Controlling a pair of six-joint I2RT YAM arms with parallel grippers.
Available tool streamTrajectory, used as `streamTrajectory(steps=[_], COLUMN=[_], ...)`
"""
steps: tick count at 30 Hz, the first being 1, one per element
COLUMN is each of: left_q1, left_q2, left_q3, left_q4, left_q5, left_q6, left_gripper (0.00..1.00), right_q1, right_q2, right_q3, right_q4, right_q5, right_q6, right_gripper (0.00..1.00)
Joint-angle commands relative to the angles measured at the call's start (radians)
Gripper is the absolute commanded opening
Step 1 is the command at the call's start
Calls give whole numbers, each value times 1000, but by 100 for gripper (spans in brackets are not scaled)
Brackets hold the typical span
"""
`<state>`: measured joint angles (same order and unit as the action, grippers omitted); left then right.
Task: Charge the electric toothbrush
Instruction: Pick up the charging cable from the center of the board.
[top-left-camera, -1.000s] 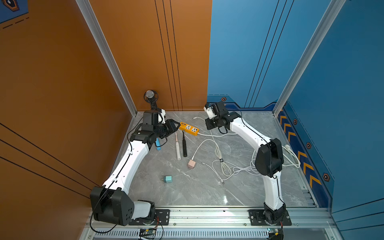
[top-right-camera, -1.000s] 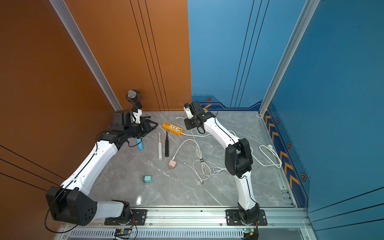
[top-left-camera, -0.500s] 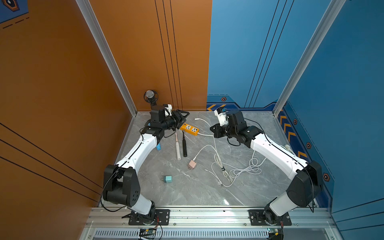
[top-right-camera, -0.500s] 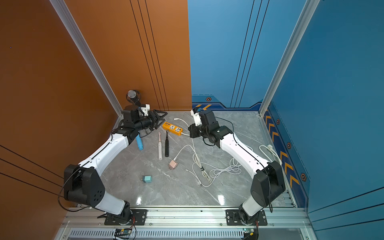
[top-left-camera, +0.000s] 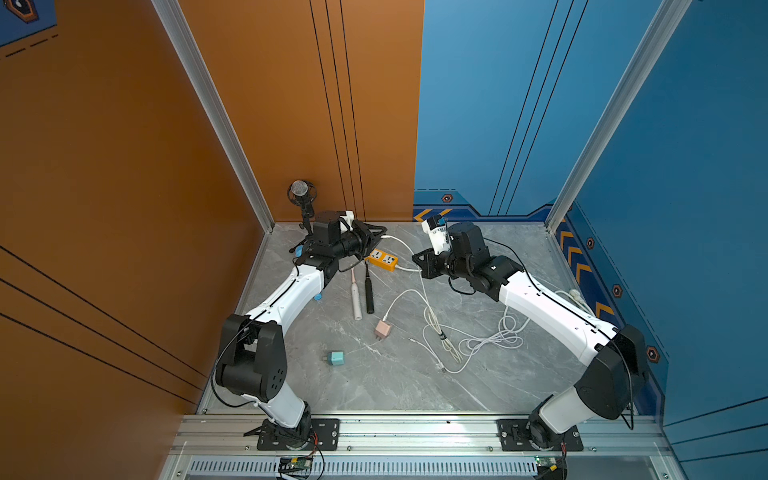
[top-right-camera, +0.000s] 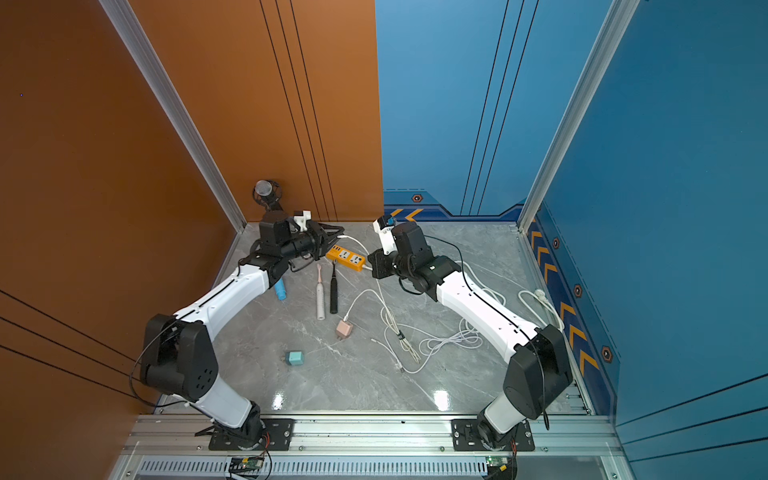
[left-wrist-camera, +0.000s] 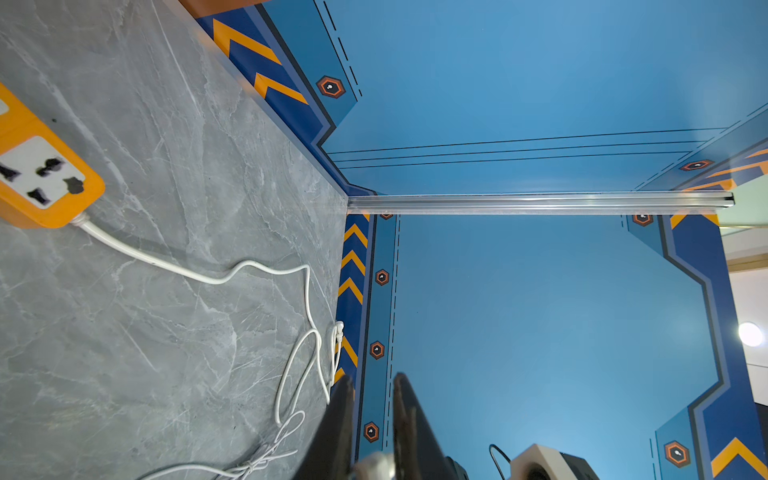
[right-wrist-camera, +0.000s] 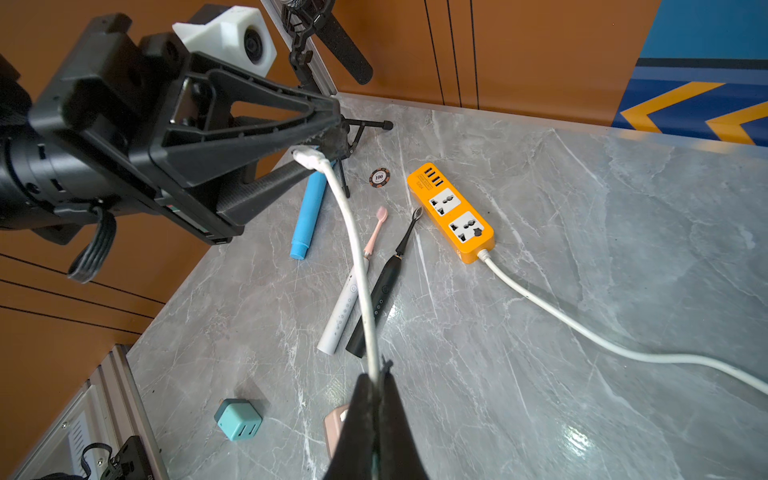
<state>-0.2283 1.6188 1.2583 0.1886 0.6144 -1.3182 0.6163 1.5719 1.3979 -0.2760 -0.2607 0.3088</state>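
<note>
Two-handed job: holding thin white charging cable (right-wrist-camera: 348, 212) with left end effector (right-wrist-camera: 329, 143) clamped on its white USB plug (right-wrist-camera: 307, 158), right end effector (right-wrist-camera: 376, 376) pinching mid-cord. Keep slack, square plug to ports of orange power strip (right-wrist-camera: 451, 212). Leave white-and-pink electric toothbrush (right-wrist-camera: 338, 316) lying on grey marble bench (right-wrist-camera: 582, 249) for now.

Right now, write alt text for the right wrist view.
The right gripper is shut on a white cable whose plug sits between the tips of the left gripper. Beneath, a white toothbrush and a black toothbrush lie beside an orange power strip.
</note>
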Motion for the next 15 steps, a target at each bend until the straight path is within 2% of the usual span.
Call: streamTrajectory(steps=[1, 6, 9, 11, 14, 15], left_q1=[8, 7, -4, -9, -9, -9], left_q2=[-19, -14, -15, -22, -31, -33], left_q3=[6, 22, 43, 49, 60, 66], left_q4=[33, 42, 42, 41, 69, 81], left_q5=[-1, 15, 29, 31, 52, 66], left_q6=[-11, -1, 44, 88, 198, 236], left_gripper=[17, 0, 0, 0, 0, 0], right_q1=[6, 10, 17, 16, -6, -17], right_q2=[-21, -18, -21, -28, -40, -39], right_q3=[-18, -20, -15, -10, 10, 22], right_q4=[14, 6, 6, 4, 5, 7], right_q5=[2, -14, -19, -22, -90, -127], right_q6=[1, -2, -8, 0, 70, 103], right_gripper=[0, 0, 2, 9, 35, 39])
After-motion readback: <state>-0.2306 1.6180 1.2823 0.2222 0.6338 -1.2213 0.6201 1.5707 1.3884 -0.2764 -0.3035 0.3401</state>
